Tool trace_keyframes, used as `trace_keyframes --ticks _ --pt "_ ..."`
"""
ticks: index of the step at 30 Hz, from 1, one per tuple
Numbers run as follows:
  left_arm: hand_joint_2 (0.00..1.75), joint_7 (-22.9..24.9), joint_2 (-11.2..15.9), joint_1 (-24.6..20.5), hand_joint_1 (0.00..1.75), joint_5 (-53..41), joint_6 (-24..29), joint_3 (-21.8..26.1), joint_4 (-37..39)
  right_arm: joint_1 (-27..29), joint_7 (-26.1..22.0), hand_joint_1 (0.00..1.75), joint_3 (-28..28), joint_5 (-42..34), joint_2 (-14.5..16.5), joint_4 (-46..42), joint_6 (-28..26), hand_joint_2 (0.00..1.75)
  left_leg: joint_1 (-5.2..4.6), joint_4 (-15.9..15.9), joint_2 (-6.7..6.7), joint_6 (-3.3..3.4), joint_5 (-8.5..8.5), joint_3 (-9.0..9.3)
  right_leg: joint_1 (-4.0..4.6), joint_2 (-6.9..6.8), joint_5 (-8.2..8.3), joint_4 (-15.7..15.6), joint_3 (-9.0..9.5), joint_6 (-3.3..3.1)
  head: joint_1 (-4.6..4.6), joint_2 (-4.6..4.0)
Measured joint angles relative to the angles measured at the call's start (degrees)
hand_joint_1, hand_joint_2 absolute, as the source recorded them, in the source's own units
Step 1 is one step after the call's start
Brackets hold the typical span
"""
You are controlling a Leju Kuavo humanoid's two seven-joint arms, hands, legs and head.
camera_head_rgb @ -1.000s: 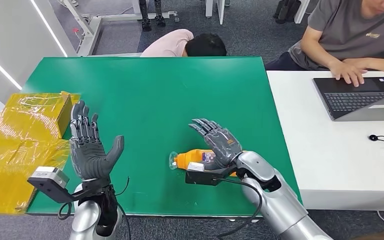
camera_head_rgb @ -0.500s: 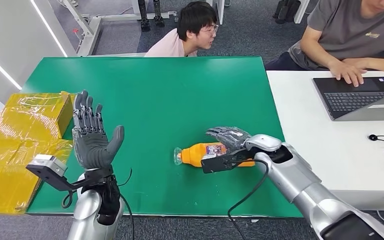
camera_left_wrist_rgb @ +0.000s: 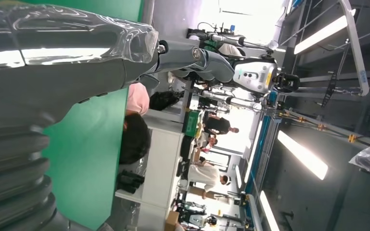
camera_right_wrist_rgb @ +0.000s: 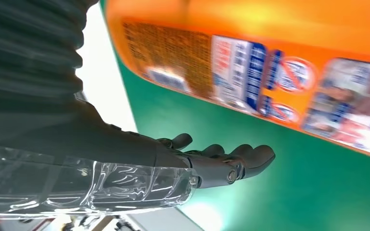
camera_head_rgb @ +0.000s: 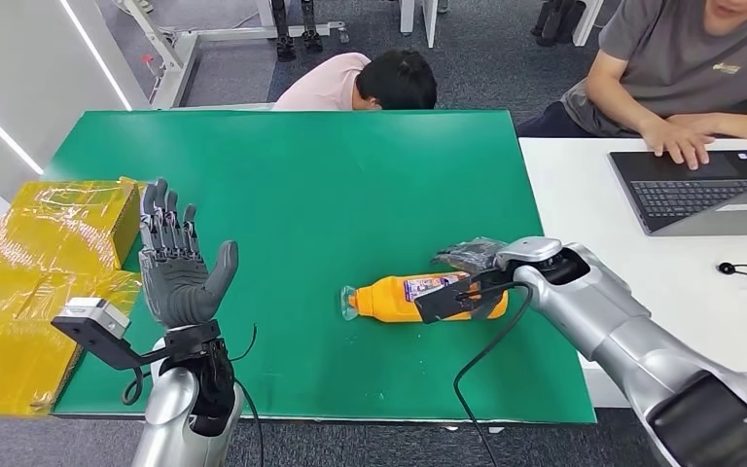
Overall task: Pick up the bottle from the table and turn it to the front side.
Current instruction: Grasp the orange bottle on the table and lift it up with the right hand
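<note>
An orange bottle [camera_head_rgb: 404,297] with a clear cap lies on its side on the green table [camera_head_rgb: 331,185], cap to the left and printed label facing up. My right hand [camera_head_rgb: 472,257] is at the far side of the bottle's base end, fingers stretched out. In the right wrist view a strip of green shows between the fingers [camera_right_wrist_rgb: 221,163] and the bottle [camera_right_wrist_rgb: 270,72], so nothing is gripped. My left hand [camera_head_rgb: 177,270] is raised above the table's front left, palm open and fingers spread, holding nothing. The left wrist view has this hand [camera_left_wrist_rgb: 58,57] close up.
A yellow wrapped box [camera_head_rgb: 68,226] sits at the table's left edge. A white table [camera_head_rgb: 632,292] with a laptop [camera_head_rgb: 700,190] adjoins on the right, with a person [camera_head_rgb: 681,68] typing. Another person [camera_head_rgb: 370,83] bends down behind the far edge. A black cable [camera_head_rgb: 477,360] hangs from my right wrist.
My right hand has swung from over the bottle's middle to its base end on the far side. The bottle slid slightly right. The left hand stayed raised.
</note>
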Motion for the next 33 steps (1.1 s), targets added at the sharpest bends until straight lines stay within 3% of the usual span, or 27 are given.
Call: trace_keyframes --ticks 9,17,23,33 --pt "1.75 0.0 -0.3 0.0 0.0 0.9 1.9 -0.4 0.7 -1.0 5.3 0.0 3.6 -6.0 -5.7 -2.6 2.9 1.75 0.0 0.1 -0.02 0.02 -0.02 -0.05 0.0 0.0 0.01 0.0 -0.01 0.02 -0.01 0.0" --pt "1.75 0.0 -0.4 0.1 0.0 1.3 2.4 -0.5 0.7 -0.9 5.9 0.0 5.9 -7.9 -8.2 -3.1 2.5 1.75 0.0 0.1 -0.01 0.03 -0.02 -0.04 0.0 0.01 0.01 0.0 -0.01 0.02 -0.01 0.0" --pt "1.75 0.0 -0.5 0.1 0.0 1.3 2.6 -0.5 0.7 -1.3 3.8 0.0 7.9 -8.5 -8.0 -2.1 -1.2 1.75 0.01 0.1 -0.02 0.03 -0.02 -0.07 0.0 0.0 0.01 0.0 -0.01 0.02 0.0 0.0" --pt "1.75 0.0 -0.5 0.1 0.0 1.3 2.5 -0.5 0.7 -4.0 2.9 0.0 10.6 -6.9 -4.7 1.4 -5.6 1.75 0.0 0.1 -0.02 0.03 -0.02 -0.08 0.0 -0.01 0.01 0.0 0.0 0.02 -0.01 0.0"
